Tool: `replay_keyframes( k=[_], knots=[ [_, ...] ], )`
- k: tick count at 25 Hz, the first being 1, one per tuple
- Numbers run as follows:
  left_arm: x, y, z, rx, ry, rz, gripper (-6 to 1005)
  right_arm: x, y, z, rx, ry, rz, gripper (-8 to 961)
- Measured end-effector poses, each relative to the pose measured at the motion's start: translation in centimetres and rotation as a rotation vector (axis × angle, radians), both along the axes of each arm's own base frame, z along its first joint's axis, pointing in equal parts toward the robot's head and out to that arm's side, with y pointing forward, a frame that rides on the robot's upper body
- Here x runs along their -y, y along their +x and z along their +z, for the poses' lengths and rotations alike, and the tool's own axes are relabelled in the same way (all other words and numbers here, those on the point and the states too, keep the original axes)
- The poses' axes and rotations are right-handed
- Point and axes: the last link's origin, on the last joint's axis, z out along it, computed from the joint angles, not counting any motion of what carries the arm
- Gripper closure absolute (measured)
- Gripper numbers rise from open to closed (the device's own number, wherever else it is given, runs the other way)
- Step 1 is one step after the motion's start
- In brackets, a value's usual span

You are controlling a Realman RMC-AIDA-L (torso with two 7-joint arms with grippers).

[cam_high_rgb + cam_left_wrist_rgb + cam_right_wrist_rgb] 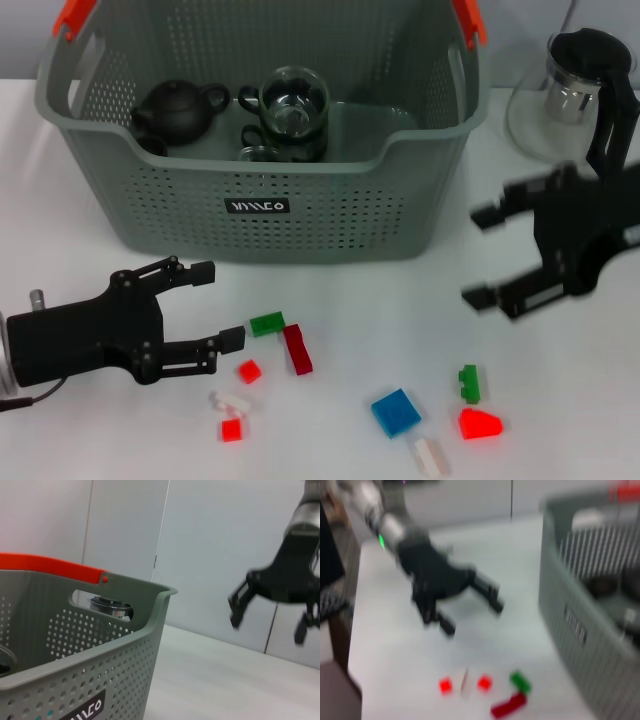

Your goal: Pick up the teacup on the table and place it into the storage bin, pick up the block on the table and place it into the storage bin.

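Observation:
The grey-green storage bin stands at the back of the table; it also shows in the left wrist view and the right wrist view. A glass teacup lies inside it. Several small blocks lie on the table in front, among them a green block, a dark red one and a blue one. My left gripper is open and empty, low at the left, just left of the green block. Off the bin's right front corner, my right gripper hangs open and empty above the table.
A black teapot and another glass cup sit in the bin. A glass pitcher with a black lid stands at the back right, behind my right arm. More blocks lie near the front edge: a red block and a white block.

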Motion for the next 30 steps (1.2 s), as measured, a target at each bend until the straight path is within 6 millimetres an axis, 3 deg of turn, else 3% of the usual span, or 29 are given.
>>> replay_keyframes(
  k=[17, 30],
  knots=[
    [-0.5, 0.3, 0.2, 0.001, 0.001, -0.005, 95, -2.1, 2.3, -7.6, 0.295, -0.111, -0.047, 36],
    [-0.6, 0.3, 0.1, 0.005, 0.002, -0.006, 94, -2.8, 2.5, -10.1, 0.422, -0.11, 0.034, 36]
  ],
)
